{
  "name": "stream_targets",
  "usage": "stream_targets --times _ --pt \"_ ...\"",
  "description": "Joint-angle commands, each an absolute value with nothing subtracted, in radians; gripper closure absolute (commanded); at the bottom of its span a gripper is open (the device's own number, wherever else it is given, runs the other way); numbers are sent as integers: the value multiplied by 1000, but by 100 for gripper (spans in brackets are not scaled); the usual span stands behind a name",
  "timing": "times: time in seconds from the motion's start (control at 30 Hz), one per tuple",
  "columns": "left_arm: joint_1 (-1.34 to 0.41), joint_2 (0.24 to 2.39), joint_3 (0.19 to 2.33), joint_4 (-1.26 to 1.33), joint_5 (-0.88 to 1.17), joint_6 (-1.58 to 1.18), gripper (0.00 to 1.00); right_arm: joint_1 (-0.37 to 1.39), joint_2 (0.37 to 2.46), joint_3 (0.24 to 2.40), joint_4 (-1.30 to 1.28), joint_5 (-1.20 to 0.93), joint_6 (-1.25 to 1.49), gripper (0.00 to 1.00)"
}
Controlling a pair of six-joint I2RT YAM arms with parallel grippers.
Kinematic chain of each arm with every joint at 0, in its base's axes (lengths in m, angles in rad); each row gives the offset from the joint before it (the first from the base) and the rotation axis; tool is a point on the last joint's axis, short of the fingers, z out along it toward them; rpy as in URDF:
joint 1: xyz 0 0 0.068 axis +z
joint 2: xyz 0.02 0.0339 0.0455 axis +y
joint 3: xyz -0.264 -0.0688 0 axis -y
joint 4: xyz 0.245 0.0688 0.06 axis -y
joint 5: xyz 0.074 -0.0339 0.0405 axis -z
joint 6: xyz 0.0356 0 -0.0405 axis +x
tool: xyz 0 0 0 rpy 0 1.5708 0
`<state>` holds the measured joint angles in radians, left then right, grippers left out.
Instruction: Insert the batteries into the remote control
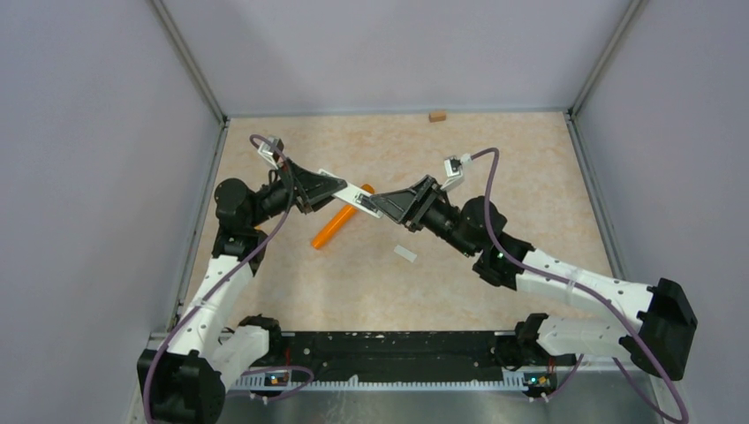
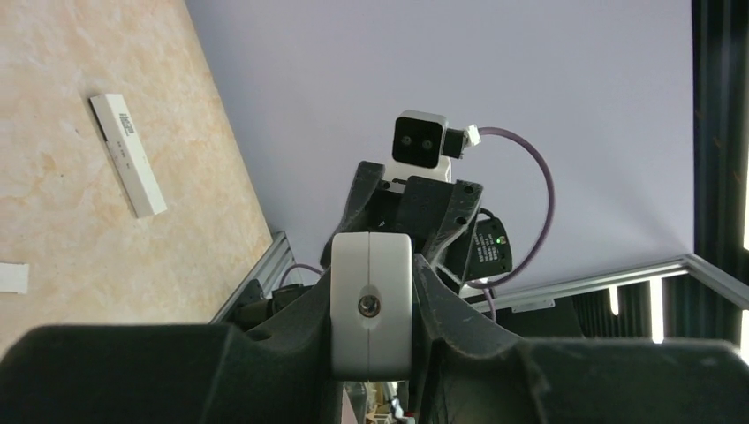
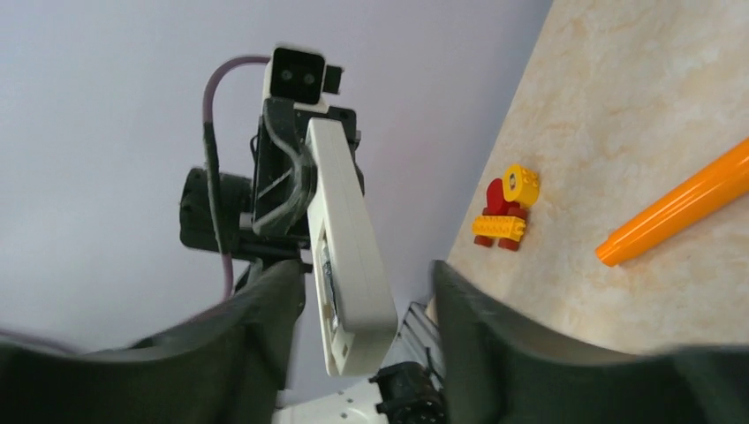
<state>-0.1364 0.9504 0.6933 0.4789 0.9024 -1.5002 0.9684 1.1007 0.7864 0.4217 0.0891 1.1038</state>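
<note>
The slim white plastic remote control (image 1: 355,193) hangs above the middle of the beige table (image 1: 530,177), its left end clamped in the left gripper (image 2: 371,309); the right gripper (image 3: 366,300), jaws part-open around the right end, should close squarely without twisting.

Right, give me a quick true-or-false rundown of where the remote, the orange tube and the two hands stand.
1. The left hand grips the white plastic remote control and holds it above the table. True.
2. The right hand holds the orange plastic tube. False: the tube lies on the table, under the raised remote.
3. The right hand has a finger on each side of the remote's other end, with a gap showing on both sides. True.
4. The red-and-yellow brick toy sits on top of the remote. False: it rests on the table, near the tube's end.
</note>
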Motion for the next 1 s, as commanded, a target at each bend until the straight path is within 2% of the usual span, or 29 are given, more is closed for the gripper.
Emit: stream_targets --times 0.0,0.07,0.23,0.63,0.73,0.8,0.9,0.97 --pt "-141 913 749 435 913 -1370 100 956 1090 830 377 109 1049 28" --pt "-141 910 747 414 905 -1338 100 955 1075 828 383 106 1025 19" --pt "-138 912 746 399 905 -1309 100 945 1048 806 400 94 1006 20" --pt "-138 909 746 392 904 -1306 100 943 1106 811 360 60 981 58" --pt "-138 904 744 379 902 -1295 100 944 1108 819 340 62 961 62" --pt "-138 902 743 356 897 -1279 100 945 1106 830 315 65 948 56" --pt "-136 893 746 284 882 -1218 100 942 1090 855 252 76 905 34" --pt "-133 873 750 191 846 -1147 100 941 1074 889 165 110 860 28"
